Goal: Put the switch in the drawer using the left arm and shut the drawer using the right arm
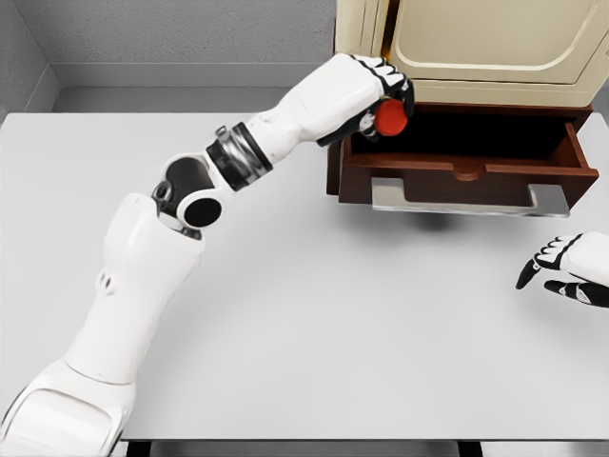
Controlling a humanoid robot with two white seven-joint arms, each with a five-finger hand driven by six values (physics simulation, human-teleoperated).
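Note:
My left hand reaches across the table to the left end of the open drawer. Its fingers are curled around a red, round-topped switch, held just above the drawer's dark inside at its left corner. The drawer is dark brown wood with a silver bar handle, pulled out toward me from a cream cabinet. My right hand rests low at the right edge of the table, in front of the drawer's right end, its fingers loosely spread with nothing in them.
The grey table stretches wide in front of the cabinet. A grey wall runs along the back and left. My left arm spans diagonally from the lower left corner up to the drawer.

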